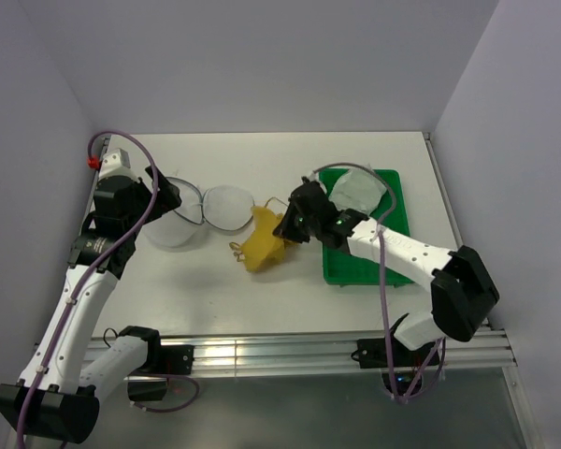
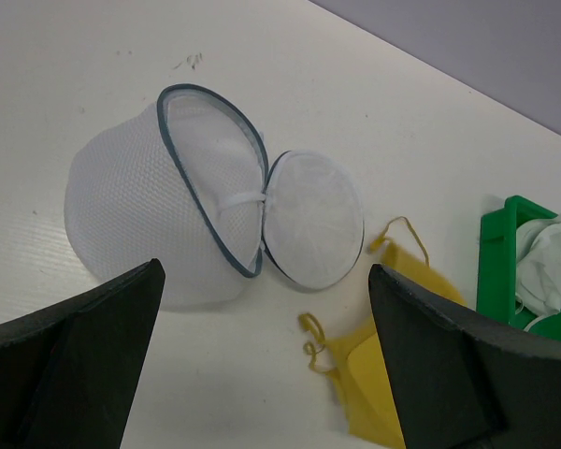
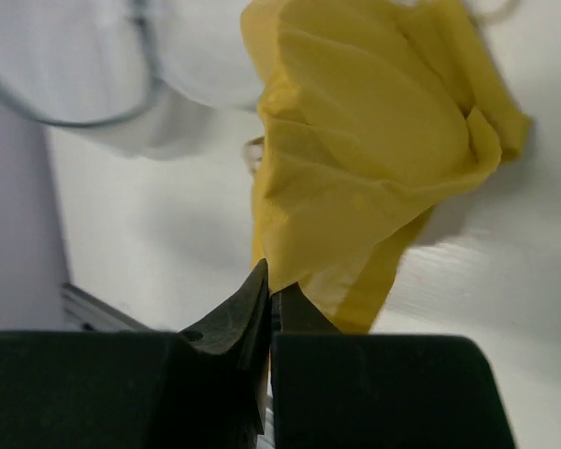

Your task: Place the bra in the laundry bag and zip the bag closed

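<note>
The white table (image 1: 262, 159) is seen from above, with both arms reaching over it from the near edge. The green tray (image 1: 400, 224) is set at the right side of the table, and a white-grey garment (image 1: 360, 192) is bunched in its far end. The laundry bag (image 1: 192, 210) is placed left of centre, unzipped and laid open. Its two mesh halves are joined at the middle by a white strip, and each is edged by a dark zipper rim. The deeper half is turned on its side, while the shallower half lies just beside it. The bra (image 1: 262, 245) is found between the bag and the tray, close to the shallower half and outside the bag. It is crumpled into a peaked shape, with thin straps trailing onto the table. One edge of it is pinched by the right arm's fingers (image 3: 269, 299), which are pressed together on the yellow fabric. The left arm's fingers (image 2: 84, 355) are spread wide above the bag, and nothing is held between them.
</note>
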`<action>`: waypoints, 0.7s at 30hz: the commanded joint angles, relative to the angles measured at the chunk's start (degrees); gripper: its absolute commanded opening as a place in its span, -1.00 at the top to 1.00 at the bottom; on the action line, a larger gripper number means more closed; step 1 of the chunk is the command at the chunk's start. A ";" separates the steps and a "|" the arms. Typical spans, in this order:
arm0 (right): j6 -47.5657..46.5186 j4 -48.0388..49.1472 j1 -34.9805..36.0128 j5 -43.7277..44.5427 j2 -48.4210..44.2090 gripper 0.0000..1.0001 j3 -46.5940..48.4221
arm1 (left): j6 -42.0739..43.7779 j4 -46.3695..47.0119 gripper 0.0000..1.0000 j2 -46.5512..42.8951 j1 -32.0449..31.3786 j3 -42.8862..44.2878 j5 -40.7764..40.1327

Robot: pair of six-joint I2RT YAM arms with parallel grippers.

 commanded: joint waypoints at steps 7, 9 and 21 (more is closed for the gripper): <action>3.18 5.67 1.79 1.70 3.41 0.18 -9.11 | -0.73 1.40 -0.99 0.66 -0.13 0.75 0.97; 1.87 1.81 3.37 5.20 3.85 -0.22 -8.23 | -0.64 1.40 -0.98 0.75 -0.13 0.84 1.49; -3.32 -7.88 -3.11 10.51 -3.45 -0.74 -4.02 | -9.51 2.11 -0.92 3.81 -16.54 -3.91 4.58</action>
